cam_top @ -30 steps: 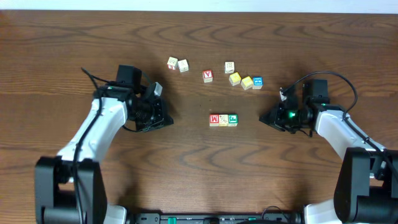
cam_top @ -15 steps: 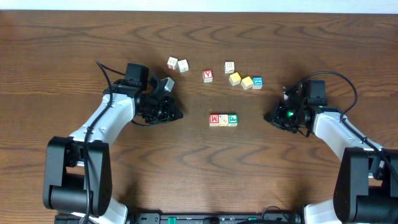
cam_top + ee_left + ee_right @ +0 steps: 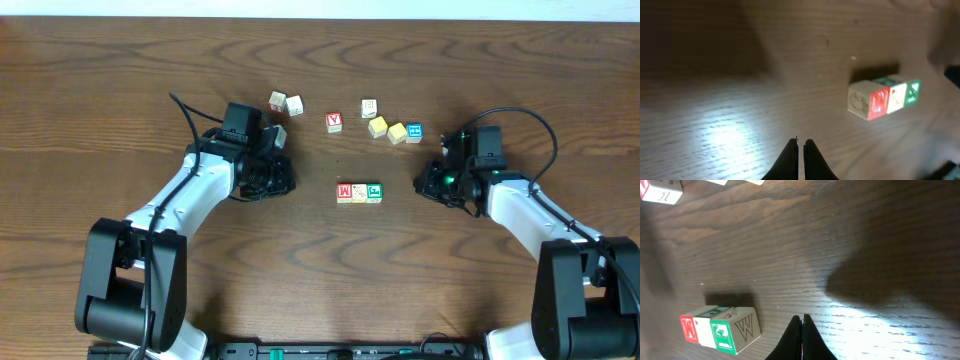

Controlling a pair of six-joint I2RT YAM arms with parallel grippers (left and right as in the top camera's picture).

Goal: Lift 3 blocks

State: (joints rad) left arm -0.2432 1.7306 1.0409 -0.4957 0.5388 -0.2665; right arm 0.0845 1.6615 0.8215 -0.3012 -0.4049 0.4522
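The three blocks lie touching in a row mid-table: a red one with a white "M" [image 3: 345,191], a pale cream one [image 3: 359,192] and a green one [image 3: 374,192]. My left gripper [image 3: 289,185] is shut and empty, a short way left of the row, low over the wood. My right gripper [image 3: 421,190] is also shut and empty, just right of the green block. In the left wrist view the row [image 3: 883,98] sits ahead and to the right of the closed fingertips [image 3: 801,142]. The right wrist view has the row [image 3: 720,327] at lower left, near the closed tips [image 3: 801,318].
Loose blocks lie along the far side: two pale ones [image 3: 285,103], a red-faced one [image 3: 334,122], a pale one [image 3: 369,108], two yellow ones [image 3: 387,129] and a blue-faced one [image 3: 414,132]. Bare wood [image 3: 360,260] stretches in front of the row.
My left arm has swung right, toward the row of three blocks. The right gripper has edged toward the far side. Both grippers stay shut and the blocks have not moved.
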